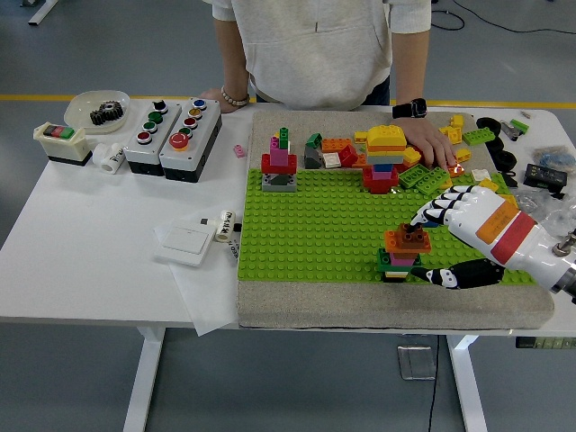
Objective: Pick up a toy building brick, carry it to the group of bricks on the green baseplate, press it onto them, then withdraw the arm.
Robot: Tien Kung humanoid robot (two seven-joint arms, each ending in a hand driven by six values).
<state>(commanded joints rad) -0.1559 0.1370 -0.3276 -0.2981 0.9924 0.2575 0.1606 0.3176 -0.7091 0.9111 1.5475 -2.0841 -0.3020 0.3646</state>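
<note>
White table (81, 234), green baseplate (315, 225); right hand (481, 236), fingers (432, 212) released beside brick stack (402, 252)

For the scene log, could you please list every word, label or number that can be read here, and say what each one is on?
No text can be read with confidence.
Small black label beside the white switch plate: white print, too small to read.
White roll near the button boxes: dark print, blurred.
Dark packet at the table's right edge: markings too small to read.
</note>
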